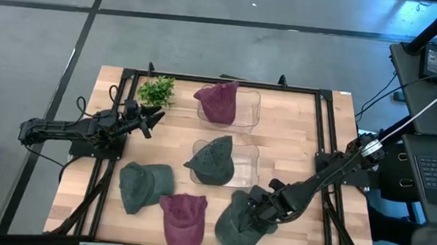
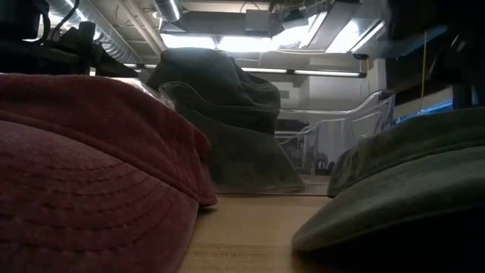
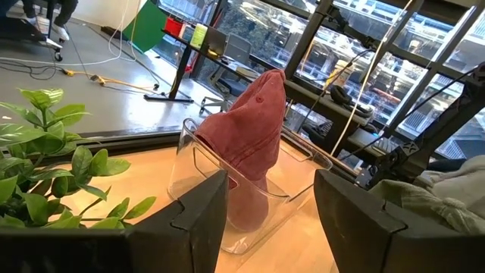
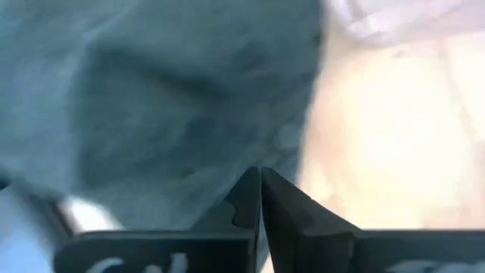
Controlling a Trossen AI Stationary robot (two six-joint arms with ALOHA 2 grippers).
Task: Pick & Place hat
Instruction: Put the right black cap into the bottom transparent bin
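Observation:
Several caps lie on the wooden table. A maroon hat stands in the far clear bin. A green hat sits in the middle clear bin. Near the front edge a green hat, a maroon hat and another green hat rest flat on the wood. My right gripper is above that last green hat, shut. My left gripper hovers open at the left, facing the far bin. My right gripper is shut and empty above the front-right green hat at its far right part, coming in low and slanting from the table's right. The cloth fills the wrist view just beyond the fingertips. The hat lies on the table.
A small green plant stands at the far left corner, beside my left gripper. A black frame rims the table. Bare wood shows between the middle bin and the right frame rail.

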